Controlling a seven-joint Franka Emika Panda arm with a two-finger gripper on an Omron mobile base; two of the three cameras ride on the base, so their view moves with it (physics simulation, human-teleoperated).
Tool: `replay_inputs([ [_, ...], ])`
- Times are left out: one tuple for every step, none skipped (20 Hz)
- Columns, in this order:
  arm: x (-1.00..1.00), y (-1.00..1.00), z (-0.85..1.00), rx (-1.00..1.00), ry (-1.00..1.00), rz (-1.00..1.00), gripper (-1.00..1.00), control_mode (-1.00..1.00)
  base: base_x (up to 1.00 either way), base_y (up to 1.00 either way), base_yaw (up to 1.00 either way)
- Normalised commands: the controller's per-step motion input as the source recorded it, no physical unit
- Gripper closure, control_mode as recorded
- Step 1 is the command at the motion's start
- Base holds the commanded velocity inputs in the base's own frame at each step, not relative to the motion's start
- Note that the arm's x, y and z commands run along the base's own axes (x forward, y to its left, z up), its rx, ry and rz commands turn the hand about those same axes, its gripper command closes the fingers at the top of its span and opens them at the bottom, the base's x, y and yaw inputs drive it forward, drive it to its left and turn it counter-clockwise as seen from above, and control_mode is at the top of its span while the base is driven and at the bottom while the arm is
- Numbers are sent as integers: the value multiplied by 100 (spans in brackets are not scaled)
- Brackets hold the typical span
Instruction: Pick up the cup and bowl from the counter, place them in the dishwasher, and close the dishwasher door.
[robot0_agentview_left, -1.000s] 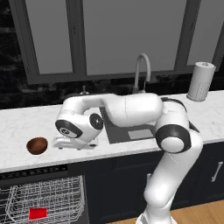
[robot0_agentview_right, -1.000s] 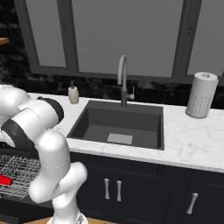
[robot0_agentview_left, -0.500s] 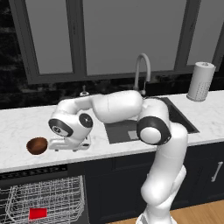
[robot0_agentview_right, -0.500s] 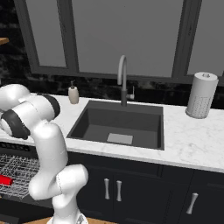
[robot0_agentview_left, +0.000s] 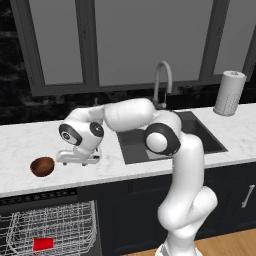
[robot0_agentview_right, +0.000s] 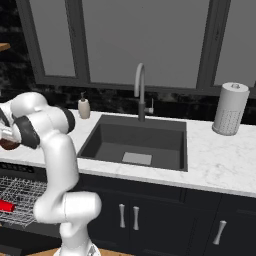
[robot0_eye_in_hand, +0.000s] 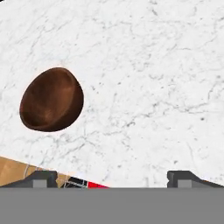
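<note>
On the counter (robot0_agentview_left: 20, 140) at the far left, the bowl (robot0_agentview_left: 42, 166) is seen resting upright, just beside the gripper (robot0_agentview_left: 61, 161), whose 2 fingertips are spread wide and grip nothing. Below, in the dishwasher (robot0_agentview_left: 47, 235), the cup (robot0_agentview_left: 43, 244) is seen lying in the white rack. Further right, the sink (robot0_agentview_left: 165, 137) is set into the marble.

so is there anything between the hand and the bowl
Nothing visible. The hand hangs open over bare counter, just beside the bowl. In the hand view only bare marble lies between the fingertips and the bowl, which sits off to one side.
</note>
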Motion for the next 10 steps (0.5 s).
replay_inputs([
  [62,66,25,-24,21,0,-100,-100,0,0,0],
  [60,63,38,-25,18,0,-100,-100,0,0,0],
  [44,54,41,-22,11,-9,-100,-100,0,0,0],
  [37,31,51,-16,2,-19,-100,-100,0,0,0],
  [34,40,48,-15,6,-27,-100,-100,0,0,0],
  [18,41,49,-13,6,-35,-100,-100,0,0,0],
  [9,36,59,-9,6,-41,-100,-100,0,0,0],
  [0,26,71,-4,7,-43,-100,-100,0,0,0],
  [0,24,76,0,0,-45,-100,-100,0,0,0],
  [0,22,89,0,0,-44,-100,-100,0,0,0],
])
